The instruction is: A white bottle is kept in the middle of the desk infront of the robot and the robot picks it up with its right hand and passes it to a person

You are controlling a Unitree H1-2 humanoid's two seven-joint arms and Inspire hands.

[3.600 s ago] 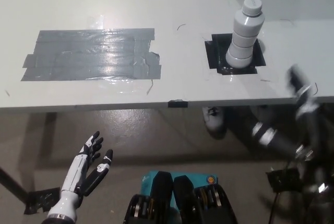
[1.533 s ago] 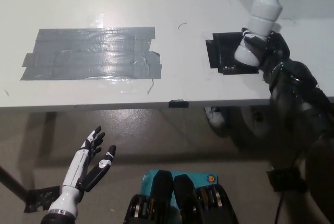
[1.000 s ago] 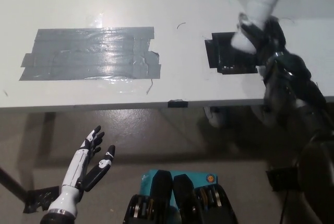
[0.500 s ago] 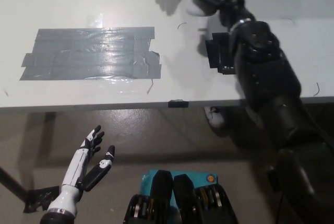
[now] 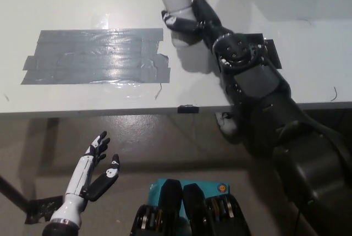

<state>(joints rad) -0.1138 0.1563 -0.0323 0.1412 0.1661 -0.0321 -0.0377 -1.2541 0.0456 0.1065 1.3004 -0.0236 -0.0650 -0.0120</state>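
The white ribbed bottle is held above the white desk, near the top middle of the head view, its top cut off by the picture's edge. My black right hand is shut on its lower part, with the black arm stretching up from the bottom right across the desk's front edge. My white left hand hangs open below the desk at the lower left, holding nothing.
A large patch of grey tape lies on the desk at the left. A black tape square at the right is partly hidden by my arm. A small black mark sits on the desk's front edge.
My right hand took hold of the bottle on the black square, lifted it and carried it left and forward. A person's fingertip seen at the top edge half a second ago is gone.
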